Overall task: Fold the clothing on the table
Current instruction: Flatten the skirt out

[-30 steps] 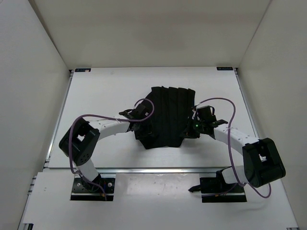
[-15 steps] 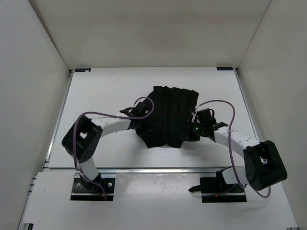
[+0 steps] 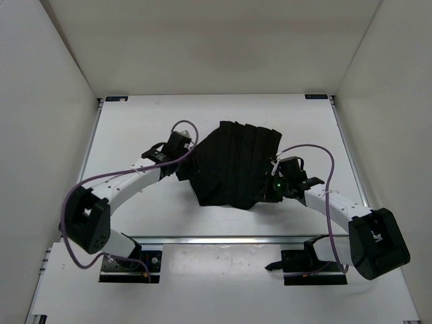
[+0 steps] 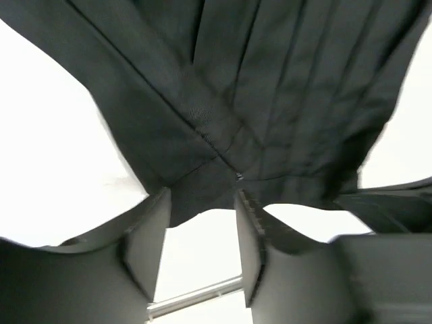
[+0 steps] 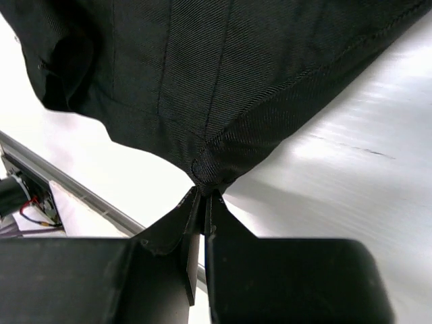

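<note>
The clothing, a black pleated skirt, lies spread on the middle of the white table. My left gripper is at the skirt's left edge. In the left wrist view it is open, and the skirt's hem edge sags just at the fingertips without being pinched. My right gripper sits at the skirt's near right corner. The right wrist view shows it shut on that bunched corner of the skirt.
White walls enclose the table at the left, back and right. A metal rail runs along the near edge, with both arm bases just behind it. Purple cables loop over each arm. Bare white table surrounds the skirt.
My left arm has swung out to the left and its gripper has shifted up and left, pulling the skirt's left side outward; its jaws now stand open. The right gripper slid slightly nearer, still pinching the corner.
</note>
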`<state>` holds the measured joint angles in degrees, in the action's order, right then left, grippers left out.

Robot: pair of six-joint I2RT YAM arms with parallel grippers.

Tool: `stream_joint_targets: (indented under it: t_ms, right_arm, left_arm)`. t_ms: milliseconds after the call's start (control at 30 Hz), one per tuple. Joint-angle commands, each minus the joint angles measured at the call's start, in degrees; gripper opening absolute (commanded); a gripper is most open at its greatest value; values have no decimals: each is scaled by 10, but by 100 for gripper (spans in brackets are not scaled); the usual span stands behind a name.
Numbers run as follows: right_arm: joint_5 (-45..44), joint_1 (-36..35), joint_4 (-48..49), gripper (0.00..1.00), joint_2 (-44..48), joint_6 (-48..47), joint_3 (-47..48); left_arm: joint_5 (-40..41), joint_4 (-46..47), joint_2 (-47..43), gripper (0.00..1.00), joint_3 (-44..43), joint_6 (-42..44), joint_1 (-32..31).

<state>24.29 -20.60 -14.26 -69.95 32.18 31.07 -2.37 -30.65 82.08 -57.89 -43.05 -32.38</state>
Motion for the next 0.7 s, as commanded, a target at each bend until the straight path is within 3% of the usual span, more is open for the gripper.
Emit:
stream_joint_targets:
  t_ms: [0, 33, 67, 233, 667]
  right_arm:
    - [-11, -15, 20, 0, -4, 8, 8]
    - [-11, -18, 20, 0, -6, 8, 9]
    - [-9, -20, 22, 0, -10, 8, 6]
    - [-7, -15, 28, 0, -7, 9, -3]
    - [-17, -80, 63, 0, -22, 21, -36]
  left_arm:
    - [-11, -13, 52, 56, -17, -10, -30]
    - [-7, -8, 58, 59, -24, -20, -34]
    - [-6, -5, 68, 69, -27, -25, -39]
    - [6, 0, 109, 68, -44, -48, -51]
    - [23, -11, 171, 69, -61, -63, -55]
